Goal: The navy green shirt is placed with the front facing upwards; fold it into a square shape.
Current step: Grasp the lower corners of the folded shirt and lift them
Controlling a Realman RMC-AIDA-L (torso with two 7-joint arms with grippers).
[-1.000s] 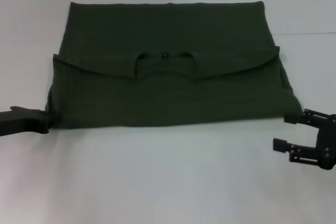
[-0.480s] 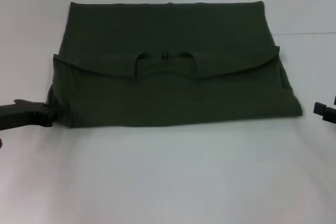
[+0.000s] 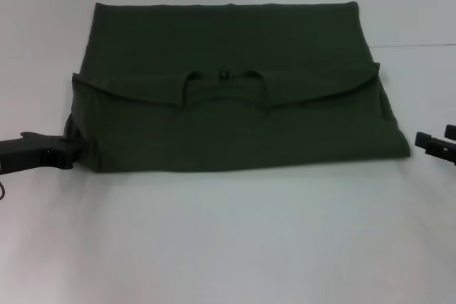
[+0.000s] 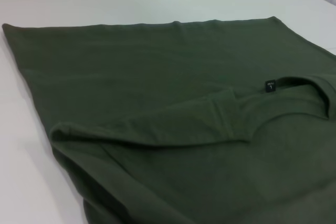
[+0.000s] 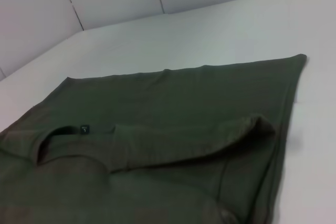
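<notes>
While navy green shirt (image 3: 235, 97) stays folded, right gripper (image 3: 436, 146) retreated to frame edge; left gripper (image 3: 68, 153) nudged into hem; jaws' state unclear.

Shirt (image 3: 235, 115) was soft matt knit cloth, dull olive, faint ribbing at the collar (image 4: 310, 90) and a small woven label (image 4: 270, 86) inside it. Table (image 3: 228, 240) looked smooth, matt white, no glare. Left gripper (image 3: 68, 153) and right gripper (image 3: 436, 145) both looked matt black, hard plastic or coated metal, can't tell which.
</notes>
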